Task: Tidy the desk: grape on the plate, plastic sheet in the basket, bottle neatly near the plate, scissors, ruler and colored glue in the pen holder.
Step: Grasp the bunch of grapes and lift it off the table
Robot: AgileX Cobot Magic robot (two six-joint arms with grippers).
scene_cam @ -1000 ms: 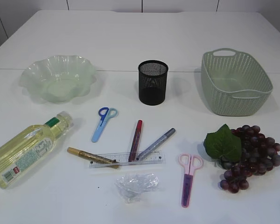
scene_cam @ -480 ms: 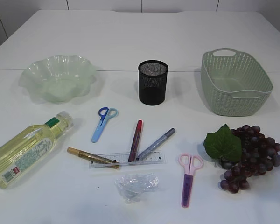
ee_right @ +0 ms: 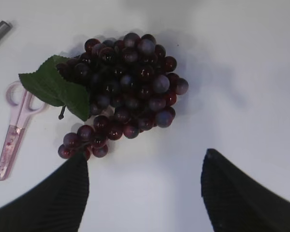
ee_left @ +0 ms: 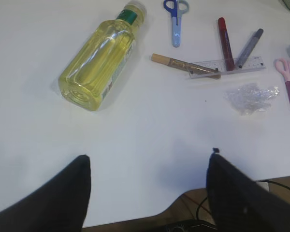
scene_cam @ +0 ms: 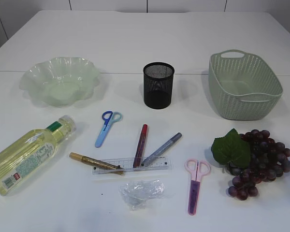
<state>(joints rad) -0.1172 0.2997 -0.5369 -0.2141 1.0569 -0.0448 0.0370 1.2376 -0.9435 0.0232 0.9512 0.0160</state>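
Two scissors [scene_cam: 108, 127] [scene_cam: 195, 183], three glue pens [scene_cam: 140, 145] (one ruler [scene_cam: 131, 165]).

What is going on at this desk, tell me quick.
A two-armed robot is starting to tidy the desk; nothing has been put away yet. The right gripper hangs open over the grape bunch, apart from it. The left gripper is open above bare table, short of the bottle, which lies on its side. The plate, pen holder and basket hold nothing. Both scissors, the ruler, the glue pens and the plastic sheet lie loose on the table.
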